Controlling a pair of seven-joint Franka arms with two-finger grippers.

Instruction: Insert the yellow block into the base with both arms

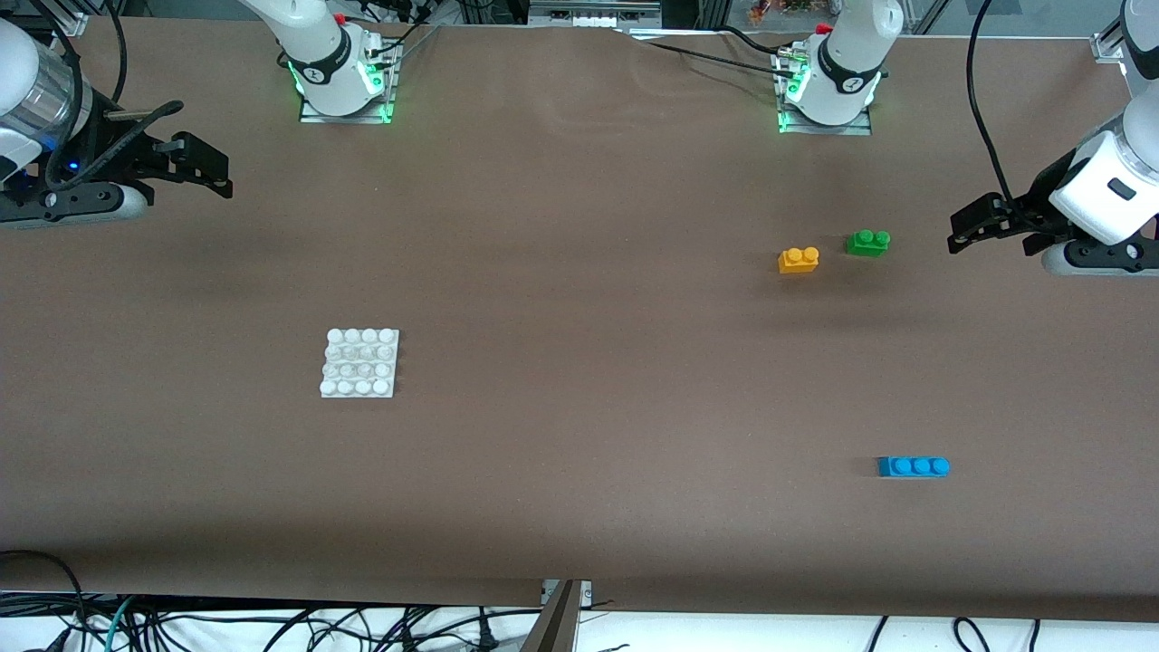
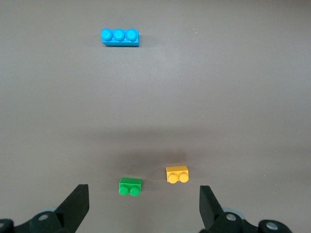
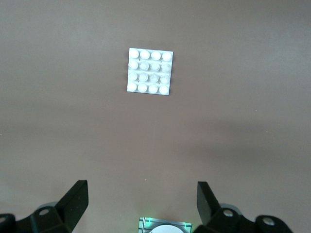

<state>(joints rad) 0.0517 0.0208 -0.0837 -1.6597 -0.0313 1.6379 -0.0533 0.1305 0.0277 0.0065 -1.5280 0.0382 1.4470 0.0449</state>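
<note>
The left pincer (image 1: 962, 234) hangs with its fingers (image 2: 77, 206) spread wide and nothing between them, up over the table (image 1: 579, 435) at the left arm's end, and the left arm waits there. Taking the yellow block (image 1: 799, 260) as the landmark: it sits studs up on the table, well apart from that pincer, and the left wrist view shows it lying free between the two spread fingers' lines of sight (image 2: 177, 174). A green brick (image 1: 867, 242) stands just beside the yellow block, apart from it, slightly farther from the front camera and toward the left arm's end. A blue brick (image 1: 914, 466) lies well apart from the yellow block, nearer to the front camera. The base (image 1: 359, 362) lies flat well apart from the yellow block, toward the right arm's end and nearer to the front camera, all its studs bare (image 3: 150, 71). The right pincer (image 1: 204, 172) hangs over the right arm's end of the table, also spread wide and holding nothing, that arm waiting too.
</note>
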